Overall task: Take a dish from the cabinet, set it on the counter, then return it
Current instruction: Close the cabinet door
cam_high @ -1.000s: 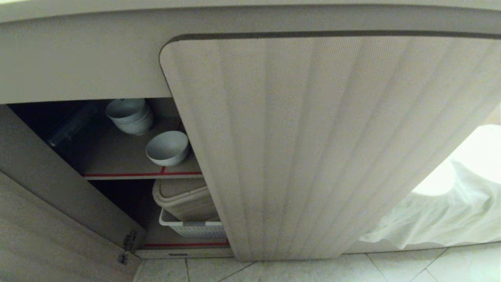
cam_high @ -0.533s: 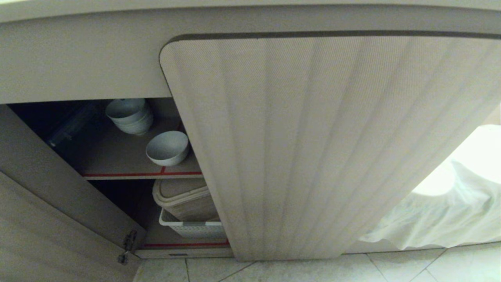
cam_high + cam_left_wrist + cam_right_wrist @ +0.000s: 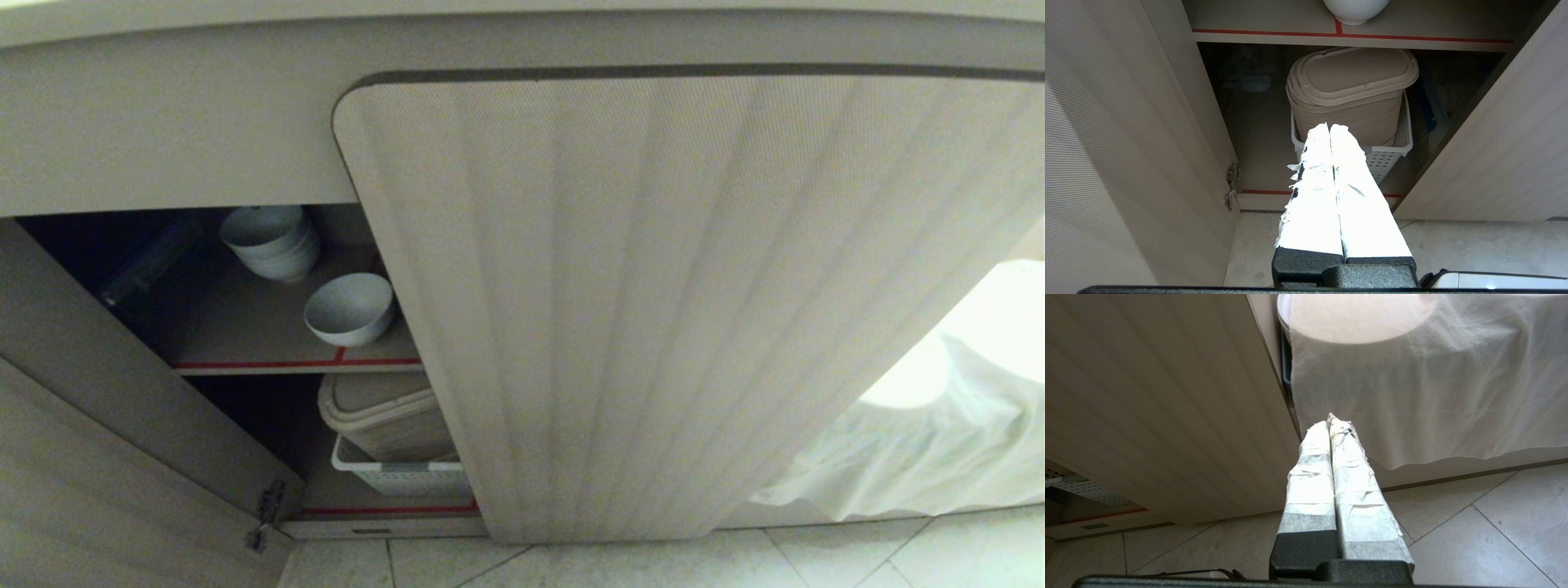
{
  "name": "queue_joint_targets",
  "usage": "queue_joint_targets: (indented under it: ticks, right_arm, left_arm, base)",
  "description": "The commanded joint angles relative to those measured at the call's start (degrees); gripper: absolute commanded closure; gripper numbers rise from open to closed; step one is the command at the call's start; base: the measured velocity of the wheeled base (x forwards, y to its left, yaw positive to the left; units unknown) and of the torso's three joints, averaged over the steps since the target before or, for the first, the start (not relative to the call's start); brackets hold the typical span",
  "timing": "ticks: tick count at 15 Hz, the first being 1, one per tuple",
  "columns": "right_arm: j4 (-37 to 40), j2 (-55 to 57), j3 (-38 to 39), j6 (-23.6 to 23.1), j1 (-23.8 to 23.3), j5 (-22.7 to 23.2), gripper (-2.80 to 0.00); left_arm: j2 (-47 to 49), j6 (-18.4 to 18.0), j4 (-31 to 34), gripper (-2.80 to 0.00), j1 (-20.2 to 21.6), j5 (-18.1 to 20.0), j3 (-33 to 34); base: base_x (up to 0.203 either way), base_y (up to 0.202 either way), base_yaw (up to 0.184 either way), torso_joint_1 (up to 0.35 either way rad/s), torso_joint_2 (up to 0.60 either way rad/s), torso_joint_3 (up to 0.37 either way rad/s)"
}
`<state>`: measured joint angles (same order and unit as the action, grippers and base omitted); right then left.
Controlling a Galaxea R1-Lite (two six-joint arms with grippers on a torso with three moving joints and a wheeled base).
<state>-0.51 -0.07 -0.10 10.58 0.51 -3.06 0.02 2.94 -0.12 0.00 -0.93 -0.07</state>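
Observation:
The dish [image 3: 349, 309], a small white bowl, stands alone near the front of the cabinet's upper shelf [image 3: 245, 335]; its underside [image 3: 1355, 10] shows in the left wrist view. The beige cabinet [image 3: 163, 139] has only its left fluted door swung open. My left gripper [image 3: 1329, 126] is shut and empty, held low outside the opening in front of the lower shelf, well below the dish. My right gripper [image 3: 1329, 421] is shut and empty, off to the right in front of a white cloth. Only the underside edge of the counter [image 3: 522, 8] shows. Neither arm appears in the head view.
A stack of white bowls [image 3: 272, 241] sits further back on the upper shelf. Beige lidded tubs [image 3: 1351, 94] in a white perforated basket [image 3: 1392, 155] fill the lower shelf. The wide right door [image 3: 694, 310] and left door [image 3: 98, 490] flank the opening. A draped white cloth [image 3: 1425, 384] hangs at the right over tiled floor [image 3: 1453, 531].

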Motion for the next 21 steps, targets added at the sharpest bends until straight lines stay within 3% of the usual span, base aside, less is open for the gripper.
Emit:
queue_joint_targets:
  ticks: [1, 21]
  right_arm:
    - [0.0, 0.1, 0.0, 0.1, 0.0, 0.0, 0.00]
    - [0.0, 0.1, 0.0, 0.1, 0.0, 0.0, 0.00]
  left_arm:
    - [0.0, 0.1, -0.1, 0.00, 0.0, 0.0, 0.0]
    - [0.0, 0.2, 0.0, 0.00, 0.0, -0.1, 0.0]
  base:
    - [0.000, 0.000, 0.000, 0.000, 0.00, 0.000]
    - [0.000, 0.000, 0.000, 0.000, 0.00, 0.000]
